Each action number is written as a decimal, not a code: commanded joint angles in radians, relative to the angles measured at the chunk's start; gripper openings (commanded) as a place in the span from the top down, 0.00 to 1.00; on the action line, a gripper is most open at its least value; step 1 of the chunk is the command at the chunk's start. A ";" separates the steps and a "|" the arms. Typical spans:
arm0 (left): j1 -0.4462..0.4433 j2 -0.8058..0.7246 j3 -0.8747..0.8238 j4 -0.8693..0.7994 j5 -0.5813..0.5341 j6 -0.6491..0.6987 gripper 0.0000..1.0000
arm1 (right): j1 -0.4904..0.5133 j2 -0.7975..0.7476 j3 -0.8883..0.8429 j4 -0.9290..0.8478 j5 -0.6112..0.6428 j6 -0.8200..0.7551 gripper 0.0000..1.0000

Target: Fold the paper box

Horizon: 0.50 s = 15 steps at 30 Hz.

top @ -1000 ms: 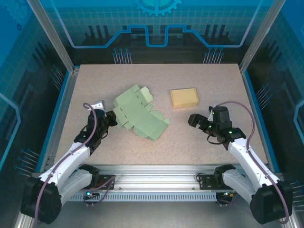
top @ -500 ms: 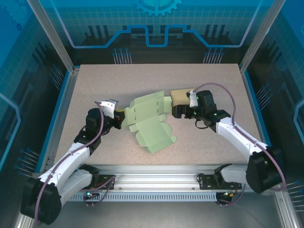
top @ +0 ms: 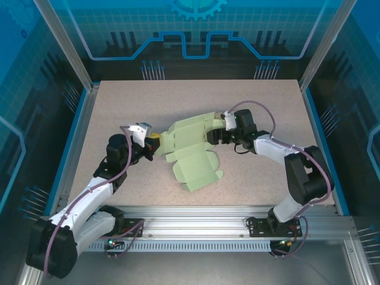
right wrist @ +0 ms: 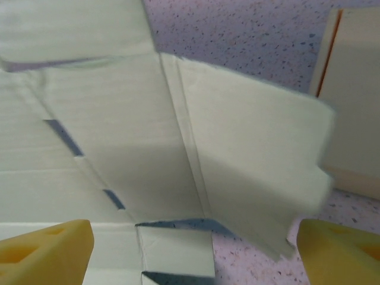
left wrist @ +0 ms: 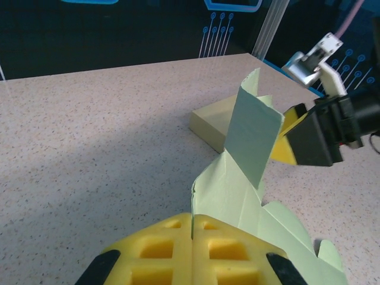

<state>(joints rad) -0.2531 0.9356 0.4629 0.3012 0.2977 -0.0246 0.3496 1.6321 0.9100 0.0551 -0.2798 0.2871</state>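
Two grippers flank the green box blank (top: 189,155): left gripper (left wrist: 191,225) pinches its left edge, right gripper (right wrist: 196,240) gapes astride the raised flap (right wrist: 249,160).

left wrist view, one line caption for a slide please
Left gripper clamps the green paper box by its edge, open right gripper at its raised flap

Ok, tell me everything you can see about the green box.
The green box is an unfolded pale-green paper sheet with creases, slots and scalloped tabs, held up off the table at its left end. One flap stands up at its far-right end. The left gripper is shut on its left edge; the right gripper, open, is at the raised flap.
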 commanded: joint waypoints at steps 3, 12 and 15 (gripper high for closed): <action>0.004 0.009 0.016 0.061 0.054 0.012 1.00 | -0.023 0.017 0.001 0.094 -0.027 -0.010 0.12; 0.003 0.046 0.030 0.087 0.073 0.003 1.00 | -0.057 -0.055 -0.084 0.155 -0.071 -0.009 0.63; 0.003 0.080 0.057 0.083 0.081 0.008 1.00 | -0.055 -0.078 -0.091 0.140 -0.062 -0.022 0.85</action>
<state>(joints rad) -0.2531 0.9943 0.4686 0.3466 0.3408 -0.0238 0.2981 1.5997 0.8303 0.1761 -0.3260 0.2817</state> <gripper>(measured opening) 0.059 0.182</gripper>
